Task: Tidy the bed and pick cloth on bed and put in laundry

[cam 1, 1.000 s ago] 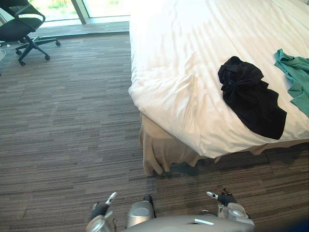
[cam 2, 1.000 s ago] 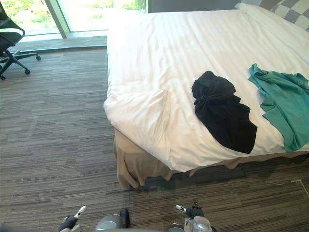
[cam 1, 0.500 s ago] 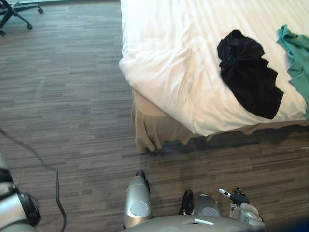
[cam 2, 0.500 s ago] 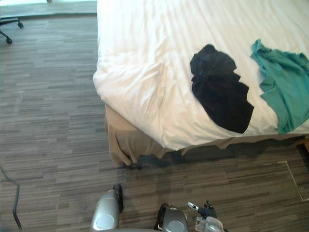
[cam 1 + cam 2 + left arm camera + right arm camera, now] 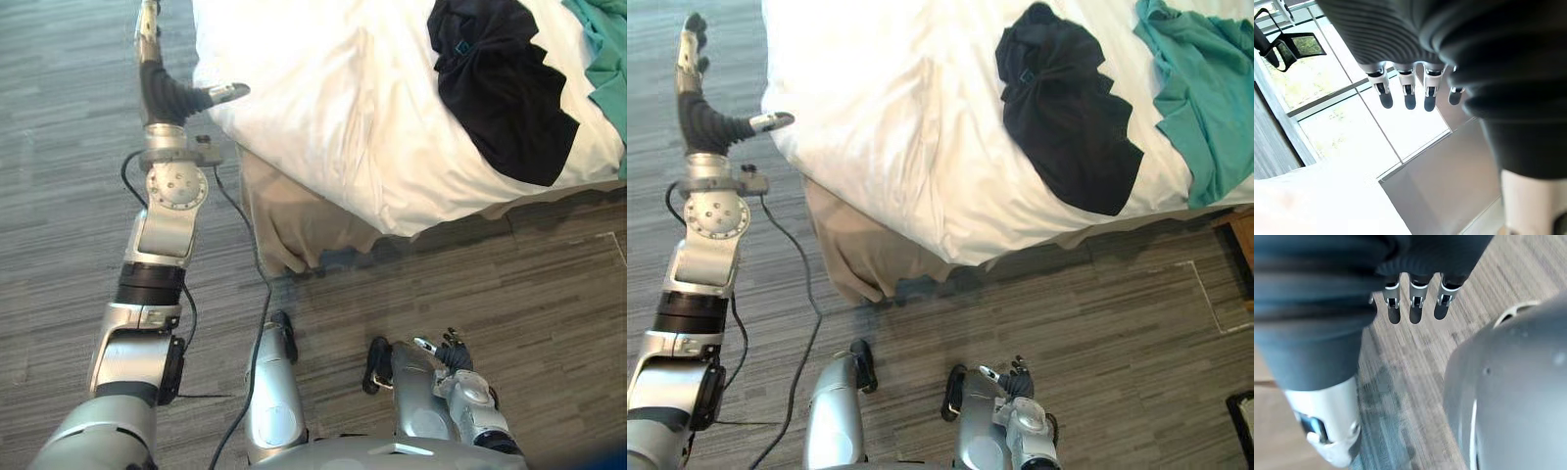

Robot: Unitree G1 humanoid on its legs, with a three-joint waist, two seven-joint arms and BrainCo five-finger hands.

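Left arm is raised beside the near corner of the bed (image 5: 921,59). Left hand (image 5: 701,116) is up at mattress height, fingers (image 5: 691,44) straight and spread, thumb (image 5: 772,121) stuck out sideways toward the corner of the white duvet (image 5: 323,108). Thumb tip is at the duvet's edge; contact cannot be told. The hand holds nothing. In the left wrist view the fingers reach straight out, with a window (image 5: 1352,117) and an office chair (image 5: 1288,46) beyond them.

Right hand (image 5: 447,351) hangs low at the robot's side over the carpet (image 5: 1097,323), fingers loose and apart, empty; the right wrist view shows them pointing down at the floor.

Black cloth (image 5: 1063,108) lies crumpled on the duvet near the foot edge, well apart from both hands. Teal cloth (image 5: 1200,88) lies just beside it, toward the robot's right, one end drooping to the bed's edge. The duvet corner is folded and rumpled above the beige bed skirt (image 5: 857,245)
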